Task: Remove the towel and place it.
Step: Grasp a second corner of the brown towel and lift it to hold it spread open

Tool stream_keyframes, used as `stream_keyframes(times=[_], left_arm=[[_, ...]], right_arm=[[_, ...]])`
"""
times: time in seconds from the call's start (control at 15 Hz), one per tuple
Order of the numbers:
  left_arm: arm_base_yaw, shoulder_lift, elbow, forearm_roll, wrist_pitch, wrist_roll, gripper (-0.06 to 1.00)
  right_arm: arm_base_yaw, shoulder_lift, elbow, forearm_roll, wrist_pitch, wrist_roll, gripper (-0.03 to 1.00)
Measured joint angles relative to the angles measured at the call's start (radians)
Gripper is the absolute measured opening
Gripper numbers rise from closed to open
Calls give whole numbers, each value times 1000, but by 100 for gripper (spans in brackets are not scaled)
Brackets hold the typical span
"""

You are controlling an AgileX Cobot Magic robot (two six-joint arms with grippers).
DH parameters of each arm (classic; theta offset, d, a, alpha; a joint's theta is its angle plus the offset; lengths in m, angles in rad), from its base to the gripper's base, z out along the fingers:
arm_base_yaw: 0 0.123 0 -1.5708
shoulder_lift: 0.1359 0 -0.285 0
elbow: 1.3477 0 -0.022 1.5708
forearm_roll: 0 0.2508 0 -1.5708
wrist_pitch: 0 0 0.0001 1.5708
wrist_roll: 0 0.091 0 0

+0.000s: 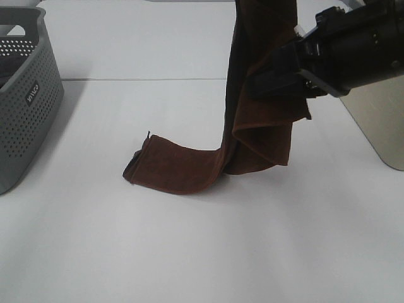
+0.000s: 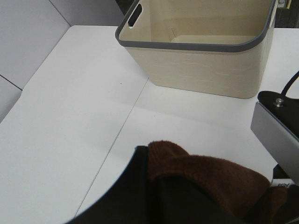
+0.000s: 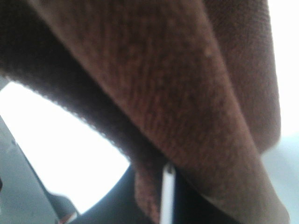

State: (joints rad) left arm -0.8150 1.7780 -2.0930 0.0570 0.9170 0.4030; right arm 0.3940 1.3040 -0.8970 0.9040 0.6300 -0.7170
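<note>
Towel [image 1: 252, 136] hangs upright, tail lying leftward on table [image 1: 189, 252] | your right gripper [image 1: 278, 79] pinches mid-length | left gripper [image 2: 177, 198] pinches top.

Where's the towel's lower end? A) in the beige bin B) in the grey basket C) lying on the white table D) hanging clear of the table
C: the dark brown towel has its lower end lying flat on the white table, apart from the grey perforated basket.
</note>
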Motion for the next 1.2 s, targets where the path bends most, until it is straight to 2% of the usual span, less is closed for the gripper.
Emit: stream_keyframes(times=[0.07,0.13,0.2,0.33,0.47,0.73,0.8,0.87,1.07,1.2], left_arm=[[0,0,0,21,8,0,0],[0,0,0,42,23,0,0],[0,0,0,69,44,0,0],[0,0,0,95,62,0,0],[0,0,0,136,85,-19,0],[0,0,0,277,81,-96,0],[0,0,0,299,77,-98,0],[0,0,0,379,4,-134,0],[12,0,0,529,-185,-249,0],[61,0,0,602,-333,-347,0]], right_arm=[[0,0,-35,-89,47,69,1],[0,-3,-137,-303,191,279,1],[0,-3,-174,-365,244,333,1],[0,-8,-315,-530,431,470,1],[0,-8,-439,-669,561,542,1],[0,5,-671,-972,579,571,1],[0,13,-699,-1000,566,571,1],[0,51,-833,-1082,491,562,1],[0,118,-981,-1089,389,481,1],[0,169,-1029,-1091,279,422,1]])
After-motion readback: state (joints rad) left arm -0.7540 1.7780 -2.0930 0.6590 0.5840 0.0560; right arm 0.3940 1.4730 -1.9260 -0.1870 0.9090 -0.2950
